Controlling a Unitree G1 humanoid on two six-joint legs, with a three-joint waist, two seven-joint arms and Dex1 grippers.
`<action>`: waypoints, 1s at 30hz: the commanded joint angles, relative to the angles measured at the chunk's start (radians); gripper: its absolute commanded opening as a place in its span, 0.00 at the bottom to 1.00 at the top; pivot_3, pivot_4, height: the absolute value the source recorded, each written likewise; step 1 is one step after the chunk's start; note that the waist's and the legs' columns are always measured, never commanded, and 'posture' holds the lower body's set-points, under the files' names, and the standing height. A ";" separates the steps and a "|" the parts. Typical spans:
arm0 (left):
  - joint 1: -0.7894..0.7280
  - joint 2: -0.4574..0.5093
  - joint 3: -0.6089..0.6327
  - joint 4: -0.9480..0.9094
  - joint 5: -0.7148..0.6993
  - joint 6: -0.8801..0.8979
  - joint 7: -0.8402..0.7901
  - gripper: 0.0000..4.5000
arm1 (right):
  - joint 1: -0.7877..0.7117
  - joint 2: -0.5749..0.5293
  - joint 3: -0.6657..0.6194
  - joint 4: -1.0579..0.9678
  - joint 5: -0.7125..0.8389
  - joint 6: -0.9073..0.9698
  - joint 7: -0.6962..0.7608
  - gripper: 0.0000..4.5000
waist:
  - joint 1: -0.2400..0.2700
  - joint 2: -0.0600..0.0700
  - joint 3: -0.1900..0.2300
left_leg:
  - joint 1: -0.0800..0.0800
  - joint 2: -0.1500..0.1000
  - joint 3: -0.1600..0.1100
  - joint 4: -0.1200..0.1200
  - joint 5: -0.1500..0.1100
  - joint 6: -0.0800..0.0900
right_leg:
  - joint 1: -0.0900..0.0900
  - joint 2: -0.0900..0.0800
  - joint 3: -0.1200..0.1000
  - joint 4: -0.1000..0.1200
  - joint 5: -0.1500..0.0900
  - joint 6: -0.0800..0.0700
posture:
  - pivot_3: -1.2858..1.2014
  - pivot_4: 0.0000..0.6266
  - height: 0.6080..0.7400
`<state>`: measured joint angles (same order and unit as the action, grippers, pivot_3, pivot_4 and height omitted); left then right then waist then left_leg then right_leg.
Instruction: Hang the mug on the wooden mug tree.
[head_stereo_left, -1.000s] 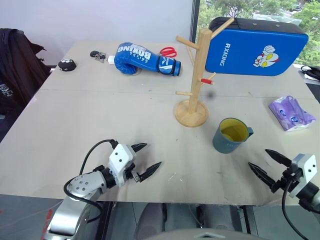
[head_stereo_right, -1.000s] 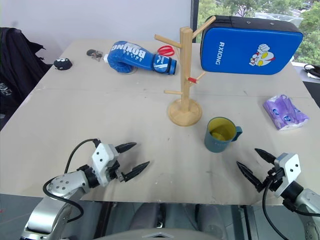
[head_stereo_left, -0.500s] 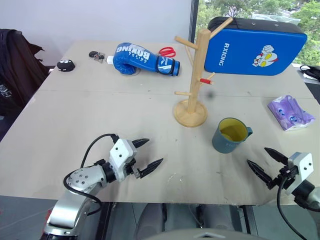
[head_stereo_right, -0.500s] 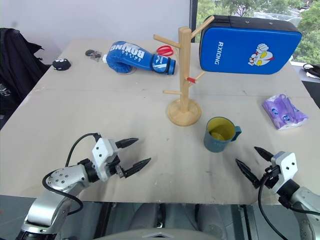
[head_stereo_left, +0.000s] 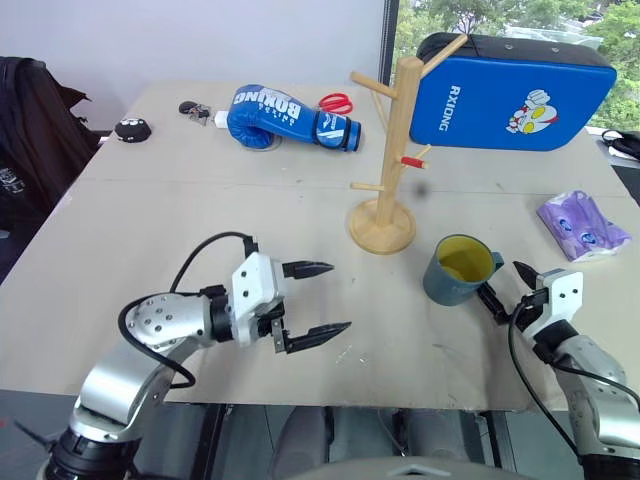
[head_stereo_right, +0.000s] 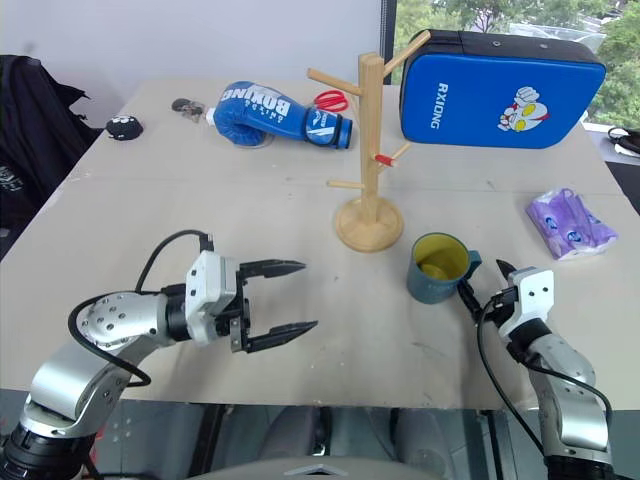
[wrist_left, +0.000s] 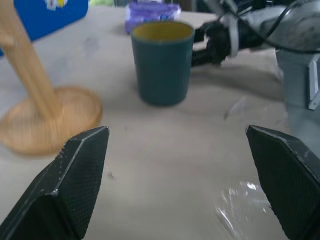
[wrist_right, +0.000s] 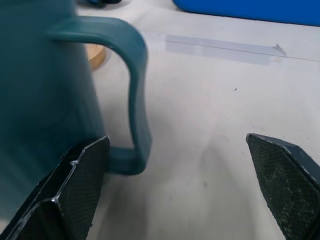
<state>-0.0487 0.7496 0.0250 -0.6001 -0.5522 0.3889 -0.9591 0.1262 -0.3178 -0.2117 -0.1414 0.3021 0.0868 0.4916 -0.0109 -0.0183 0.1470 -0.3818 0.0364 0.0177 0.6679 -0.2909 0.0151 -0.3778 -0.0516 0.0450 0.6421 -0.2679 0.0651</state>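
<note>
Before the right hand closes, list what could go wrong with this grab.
1. The open right hand sits at the handle of the mug, one finger close against the body. Closing off-centre could push or tip the upright mug instead of gripping it.
2. The wooden mug tree stands just beyond the mug; a pushed mug could knock its base.
3. The open left hand points toward the mug and could crowd the lift.

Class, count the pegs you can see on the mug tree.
6 on the mug tree: three left, upper, lower and one at the back; three right, top, a red-tipped one and one behind it. More may hide behind the post.
</note>
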 joint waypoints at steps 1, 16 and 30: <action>-0.035 0.009 0.007 -0.042 -0.029 0.016 0.000 1.00 | -0.026 0.023 0.005 0.011 -0.007 -0.043 -0.019 0.98 | -0.001 0.000 0.000 | 0.000 0.000 0.000 0.000 0.000 0.000 | 0.000 0.000 0.000 0.000 0.000 0.000 | 0.52 0.24 0.98; -0.061 0.006 0.007 -0.077 -0.044 0.063 0.040 1.00 | -0.098 -0.005 0.020 0.097 -0.018 -0.125 0.014 0.01 | 0.001 0.000 0.000 | 0.000 0.000 0.000 0.001 0.000 0.000 | 0.000 0.000 0.000 0.000 0.000 0.000 | 0.52 0.24 0.98; -0.107 -0.112 0.172 -0.002 -0.267 0.085 0.134 1.00 | -0.151 -0.308 0.041 -0.244 0.098 0.189 0.168 0.01 | -0.004 0.001 0.001 | 0.000 0.000 -0.001 0.001 0.000 0.000 | 0.000 0.000 0.000 0.000 0.000 0.000 | 0.52 0.24 0.98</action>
<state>-0.1622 0.6459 0.1656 -0.5873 -0.7664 0.4729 -0.8463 0.0005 -0.6025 -0.1659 -0.3023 0.3655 0.2238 0.6371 -0.0148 -0.0173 0.1481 -0.3824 0.0367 0.0177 0.6686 -0.2909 0.0153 -0.3782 -0.0515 0.0456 0.6422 -0.2677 0.0654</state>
